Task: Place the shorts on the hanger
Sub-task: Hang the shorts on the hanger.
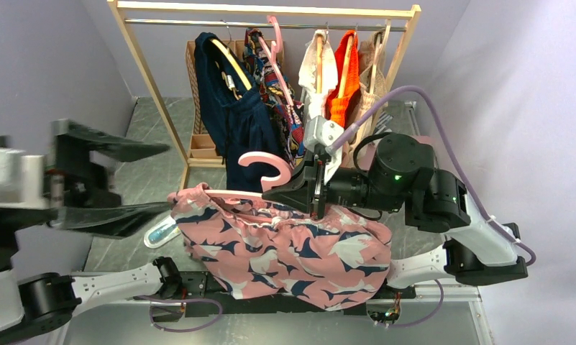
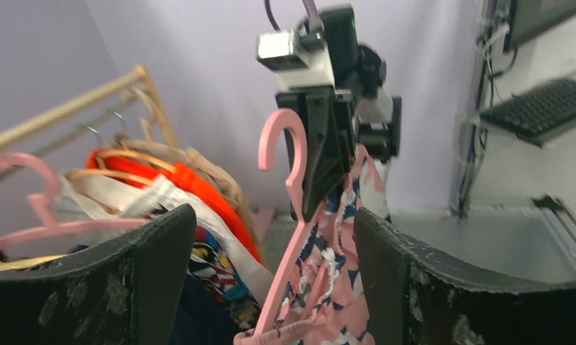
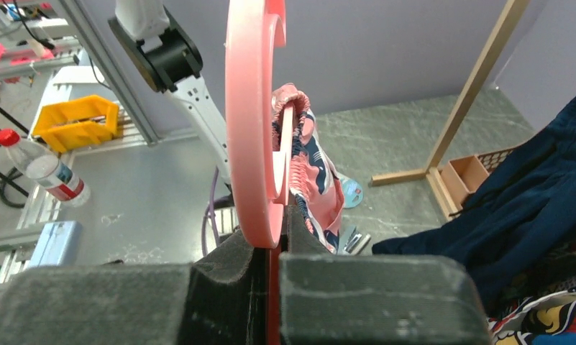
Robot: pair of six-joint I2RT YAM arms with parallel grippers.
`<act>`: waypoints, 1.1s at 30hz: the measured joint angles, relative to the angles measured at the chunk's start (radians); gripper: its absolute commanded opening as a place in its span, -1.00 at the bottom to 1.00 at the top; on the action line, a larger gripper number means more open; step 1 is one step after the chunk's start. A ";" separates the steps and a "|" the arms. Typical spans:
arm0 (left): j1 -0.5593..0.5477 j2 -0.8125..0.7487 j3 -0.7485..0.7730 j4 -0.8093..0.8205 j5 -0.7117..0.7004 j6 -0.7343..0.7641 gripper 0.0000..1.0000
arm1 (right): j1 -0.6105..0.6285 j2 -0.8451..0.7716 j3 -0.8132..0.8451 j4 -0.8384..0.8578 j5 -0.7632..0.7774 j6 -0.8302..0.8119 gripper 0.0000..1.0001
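The pale-pink hanger (image 1: 263,167) is held up over the near table, hook pointing up and left. My right gripper (image 1: 299,190) is shut on it just below the hook, as the right wrist view (image 3: 270,248) shows. The pink shorts (image 1: 292,248) with navy and white print hang from the hanger, with the gathered waistband (image 3: 293,136) over one hanger arm. My left gripper (image 1: 166,178) is open and empty, to the left of the hanger's end. In the left wrist view the hanger (image 2: 293,144) and shorts (image 2: 335,273) show beyond its spread fingers (image 2: 162,251).
A wooden clothes rack (image 1: 270,8) at the back holds a navy garment (image 1: 231,115), a multicolour garment (image 1: 277,93), an orange one (image 1: 342,79) and another pink hanger (image 1: 274,43). A wooden box (image 1: 202,144) stands at its foot. A light-blue object (image 1: 159,233) lies under the shorts' left edge.
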 measured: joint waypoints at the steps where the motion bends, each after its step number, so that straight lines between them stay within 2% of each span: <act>1: 0.000 0.022 -0.003 -0.015 0.019 0.000 0.66 | 0.000 0.003 -0.002 -0.012 0.002 -0.002 -1.00; 10: 0.000 0.211 -0.039 -0.147 0.167 0.010 0.66 | 0.000 0.000 -0.002 -0.017 -0.006 -0.004 -1.00; 16: 0.000 0.243 -0.044 -0.209 0.200 0.033 0.59 | 0.000 -0.005 -0.002 -0.015 -0.022 -0.004 -1.00; 24: 0.000 0.243 -0.109 -0.237 0.222 0.054 0.39 | 0.000 -0.019 -0.002 -0.012 -0.030 -0.003 -1.00; 27: 0.000 0.247 -0.136 -0.242 0.227 0.056 0.13 | 0.000 -0.019 -0.002 -0.015 -0.032 -0.003 -1.00; 32: 0.000 0.251 -0.148 -0.253 0.236 0.065 -0.82 | -0.005 -0.008 -0.002 -0.025 -0.033 -0.003 -1.00; 33: 0.000 0.250 -0.148 -0.255 0.241 0.063 -0.85 | -0.005 -0.004 -0.002 -0.024 -0.035 -0.004 -1.00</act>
